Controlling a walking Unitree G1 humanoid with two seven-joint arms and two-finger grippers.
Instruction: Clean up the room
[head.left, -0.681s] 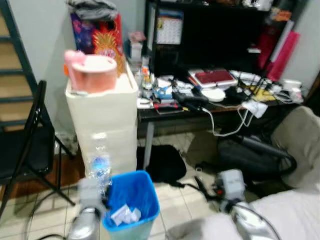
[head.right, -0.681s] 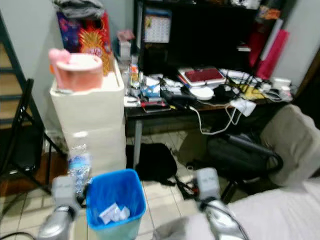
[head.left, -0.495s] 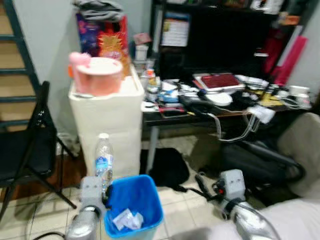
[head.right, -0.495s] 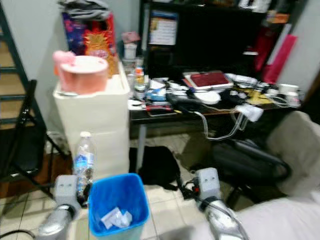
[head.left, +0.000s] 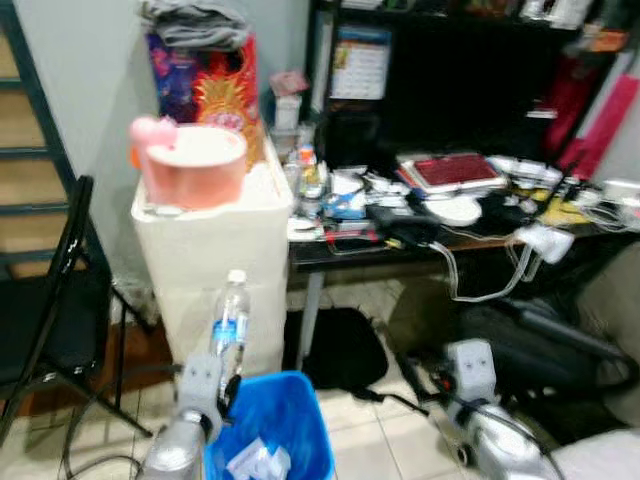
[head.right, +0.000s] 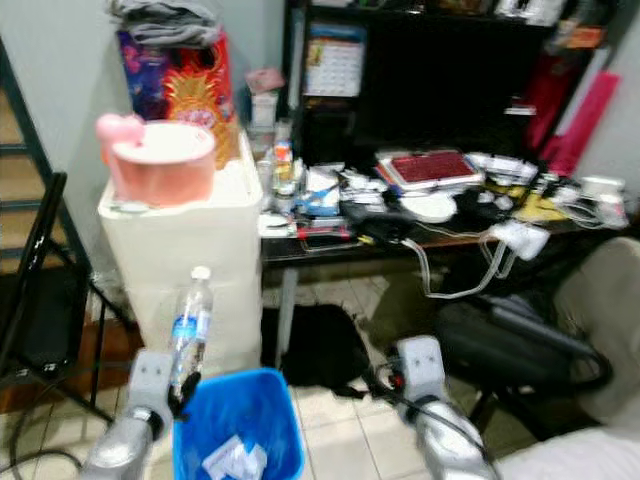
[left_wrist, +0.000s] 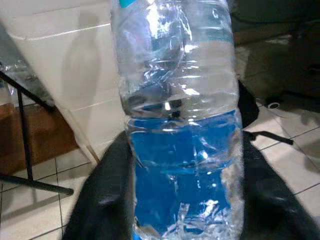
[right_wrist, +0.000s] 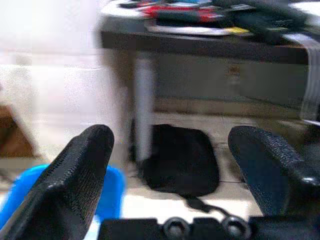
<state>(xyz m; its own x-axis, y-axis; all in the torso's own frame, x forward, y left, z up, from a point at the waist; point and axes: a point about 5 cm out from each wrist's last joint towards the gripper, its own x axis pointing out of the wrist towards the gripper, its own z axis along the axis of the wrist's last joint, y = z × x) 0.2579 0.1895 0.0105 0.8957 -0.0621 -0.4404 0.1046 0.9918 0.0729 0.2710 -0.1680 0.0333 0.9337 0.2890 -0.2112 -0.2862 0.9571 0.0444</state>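
Note:
A clear plastic water bottle (head.left: 229, 325) with a white cap and blue label stands upright in my left gripper (head.left: 222, 372), which is shut on its lower part. In the left wrist view the bottle (left_wrist: 180, 115) sits between the two black fingers (left_wrist: 102, 200). It is held just left of a blue bin (head.left: 270, 440) with crumpled white paper (head.left: 250, 462) inside. My right gripper (right_wrist: 180, 165) is open, its fingers (right_wrist: 75, 170) wide apart with nothing between them; that arm (head.left: 470, 375) hangs low on the right above the tiled floor.
A white cabinet (head.left: 215, 265) carrying a pink tub (head.left: 195, 165) stands behind the bin. A cluttered dark desk (head.left: 440, 215) with cables runs right, a black bag (head.left: 345, 345) under it. A black folding chair (head.left: 50, 300) is on the left, an office chair (head.left: 560, 340) on the right.
The camera has shifted and the view has moved. My left gripper has carried the bottle along at the same height, closer to the bin's left rim. The right gripper stays open.

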